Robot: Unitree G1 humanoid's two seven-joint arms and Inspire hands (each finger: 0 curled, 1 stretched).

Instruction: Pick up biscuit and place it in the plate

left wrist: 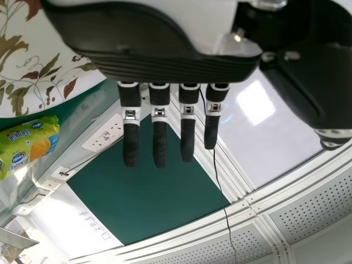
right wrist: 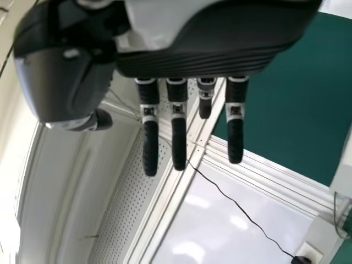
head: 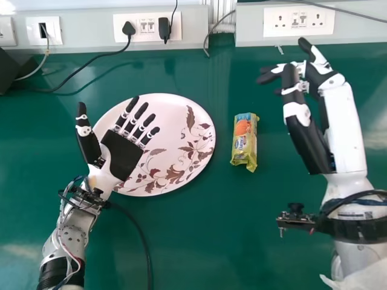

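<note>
In the head view, the green flat tabletop looks smooth and glossy. Left of centre, the round, white, leaf-patterned plate has a smooth sheen; right of centre, the yellow oblong biscuit packet is shiny, creased plastic film. Upper right, the white rectangular socket panel looks like smooth plastic.

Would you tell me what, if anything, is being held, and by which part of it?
Nothing: the left hand and right hand are open, and the biscuit packet lies apart.
</note>
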